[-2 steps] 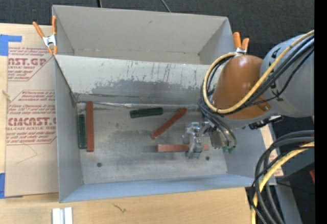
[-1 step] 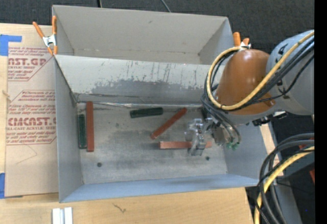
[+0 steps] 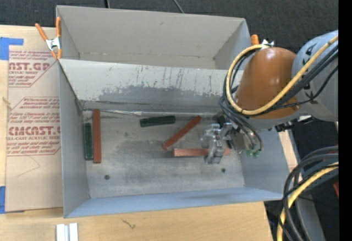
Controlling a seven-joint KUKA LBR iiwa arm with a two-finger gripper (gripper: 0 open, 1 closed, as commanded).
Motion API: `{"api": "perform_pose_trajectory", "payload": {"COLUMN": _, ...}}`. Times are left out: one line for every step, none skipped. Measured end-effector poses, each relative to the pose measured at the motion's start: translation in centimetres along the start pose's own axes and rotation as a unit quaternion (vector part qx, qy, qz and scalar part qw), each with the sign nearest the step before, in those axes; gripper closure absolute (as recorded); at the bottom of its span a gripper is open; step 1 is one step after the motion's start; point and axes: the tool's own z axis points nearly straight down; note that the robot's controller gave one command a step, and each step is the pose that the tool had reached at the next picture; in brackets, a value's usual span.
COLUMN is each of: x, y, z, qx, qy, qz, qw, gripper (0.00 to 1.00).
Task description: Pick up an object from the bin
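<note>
The gripper [image 3: 215, 149] hangs low at the right of the bin [image 3: 148, 77] floor, at the right end of a flat reddish-brown strip [image 3: 190, 152]. The strip's long axis runs across the frame, stretching leftward from the gripper. Whether the gripper is clenched on it or released cannot be told. A second reddish strip [image 3: 182, 132] slants just above, and a dark green rod [image 3: 157, 121] lies beyond. All look rigid, thin and smooth-edged on scuffed grey metal.
</note>
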Motion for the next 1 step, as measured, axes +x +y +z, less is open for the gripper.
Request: {"api": "perform_pose_trajectory", "payload": {"x": -0.04, "y": 0.00, "z": -1.21, "qx": 0.000, "qy": -0.0014, "qz": 0.000, "qw": 1.0000, "gripper": 1.00}}
